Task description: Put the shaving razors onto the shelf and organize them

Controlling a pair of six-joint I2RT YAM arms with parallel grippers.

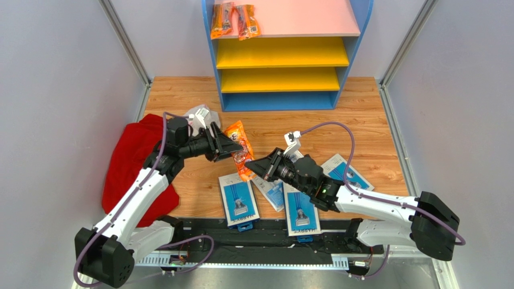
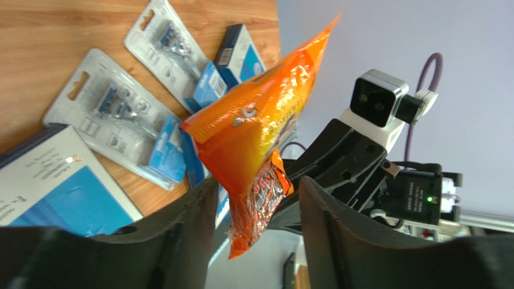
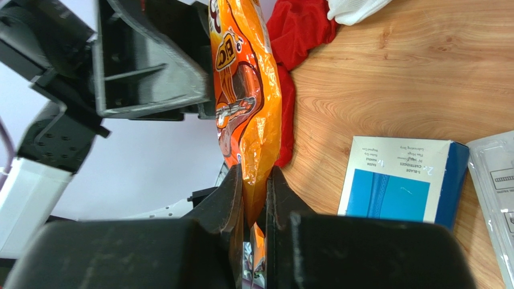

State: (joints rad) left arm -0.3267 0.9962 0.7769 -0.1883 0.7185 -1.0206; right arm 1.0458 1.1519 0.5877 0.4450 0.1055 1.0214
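Several blue-and-white razor packs lie on the wooden floor in front of the arms: five in all. The blue-framed shelf point(image 1: 277, 100) stands at the back, with no razor pack on it. My right gripper point(image 3: 254, 180) is shut on one end of an orange snack packet point(image 3: 244, 90) and holds it up above the floor. My left gripper point(image 2: 256, 198) is open, its fingers on either side of the packet's other end point(image 2: 253, 120) without touching it. The two grippers meet over the floor point(image 1: 244, 153).
Two more orange snack packets point(image 1: 222, 19) point(image 1: 247, 21) lie on the shelf's pink top board. A red cloth point(image 1: 130, 162) lies at the left, a white object point(image 1: 202, 114) behind it. Grey walls stand close on both sides.
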